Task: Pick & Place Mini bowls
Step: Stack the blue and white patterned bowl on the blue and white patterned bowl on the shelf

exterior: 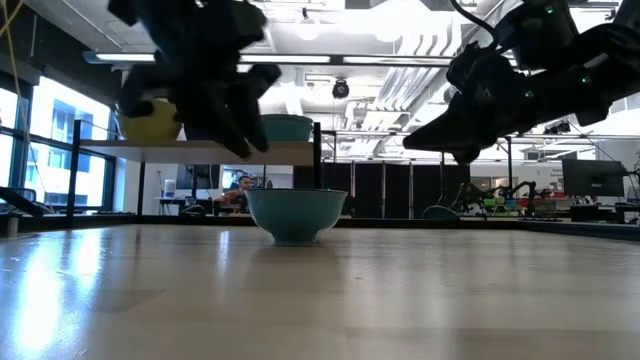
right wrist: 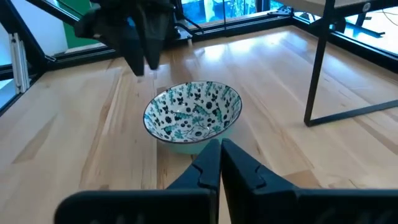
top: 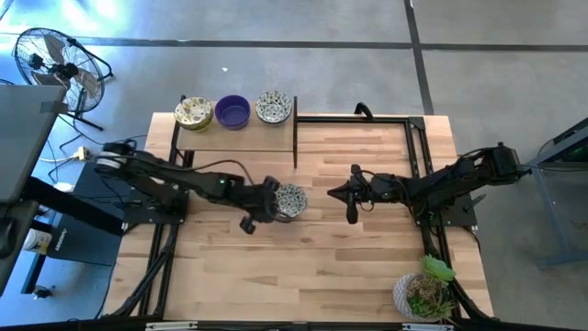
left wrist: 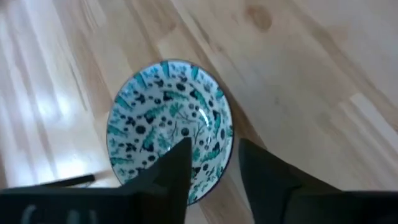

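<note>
Table (top: 367,267) of pale wooden planks carries a raised shelf (top: 243,138) along its far edge with three small bowls; one white floral-patterned mini bowl (top: 292,199) sits near the table's middle. The left gripper (top: 266,204) hovers at its rim with fingers parted, empty; the right gripper (top: 353,195) waits nearby, fingers closed on nothing; an off-centre pinch could tip or skid the shallow bowl.

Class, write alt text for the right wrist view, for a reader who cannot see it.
A floral-patterned bowl sits upright on the wooden table, with the left gripper hanging just above and behind it, apart from it. The right gripper points at the bowl from the near side, fingers nearly together.
</note>
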